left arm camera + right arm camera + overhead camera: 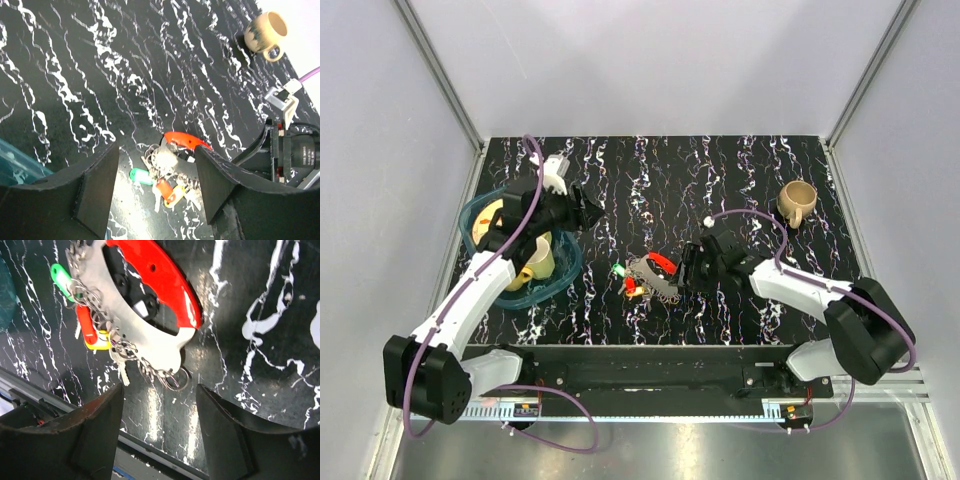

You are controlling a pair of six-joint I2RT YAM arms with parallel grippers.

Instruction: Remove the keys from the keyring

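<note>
The keyring (650, 270) lies on the black marbled table: a grey metal plate (135, 325) with a bright red piece (160, 280) and several small wire rings. The keys hang on its left side: a green-headed one (61, 277), a red one (85, 325), a yellow one (100, 342) and a silver key (122, 372). My right gripper (683, 276) is open just to the right of the bunch, and its own view (159, 390) shows nothing between the fingers. My left gripper (588, 213) is open, raised, up-left of the keys. Its view (156, 155) shows the bunch (167, 170) below.
A tan mug (797, 202) stands upright at the back right; it also shows in the left wrist view (266, 32). A teal bowl (563, 272) holding yellow things sits at the left under my left arm. The table's near edge (150, 450) is close to the right gripper.
</note>
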